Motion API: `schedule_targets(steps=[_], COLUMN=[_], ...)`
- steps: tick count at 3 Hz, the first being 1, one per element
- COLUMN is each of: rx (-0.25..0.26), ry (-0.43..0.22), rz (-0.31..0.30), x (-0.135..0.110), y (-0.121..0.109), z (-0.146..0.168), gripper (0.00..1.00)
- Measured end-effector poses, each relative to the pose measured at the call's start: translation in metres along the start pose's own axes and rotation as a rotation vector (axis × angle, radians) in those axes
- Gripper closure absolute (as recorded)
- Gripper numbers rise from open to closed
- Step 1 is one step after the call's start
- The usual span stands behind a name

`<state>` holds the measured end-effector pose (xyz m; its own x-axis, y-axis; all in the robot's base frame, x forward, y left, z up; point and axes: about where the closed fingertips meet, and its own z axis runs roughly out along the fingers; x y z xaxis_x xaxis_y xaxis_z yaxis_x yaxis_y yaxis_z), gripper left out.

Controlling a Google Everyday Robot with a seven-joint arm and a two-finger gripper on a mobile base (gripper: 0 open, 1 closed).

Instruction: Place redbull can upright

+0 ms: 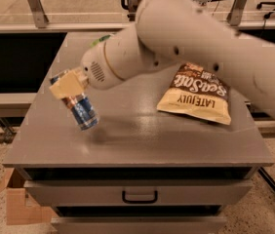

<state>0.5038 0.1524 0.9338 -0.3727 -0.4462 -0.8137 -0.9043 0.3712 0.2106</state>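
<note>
The can (pixel 82 112) is seen clamped at its upper end by the pincer (pixel 68 87), over the bench (pixel 127 140) toward its 9 o'clock side. The can is held tilted, not upright: its long axis is slanted, with the free lower end pointed to about 5 o'clock and the gripped end to 11. A faint shadow is cast on the bench just beneath. A chip bag (pixel 196 95) is laid flat at 3 o'clock, well apart from the can.
</note>
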Motion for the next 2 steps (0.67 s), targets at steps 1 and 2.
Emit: schedule_targets(steps=[1,2], rx=[0.019,0.150], ry=[-0.247,-0.566], rz=[-0.003,0.025], x=[0.006,-0.003], y=[-0.018,-0.088], z=[-0.002,-0.055], gripper=[1.00,1.00])
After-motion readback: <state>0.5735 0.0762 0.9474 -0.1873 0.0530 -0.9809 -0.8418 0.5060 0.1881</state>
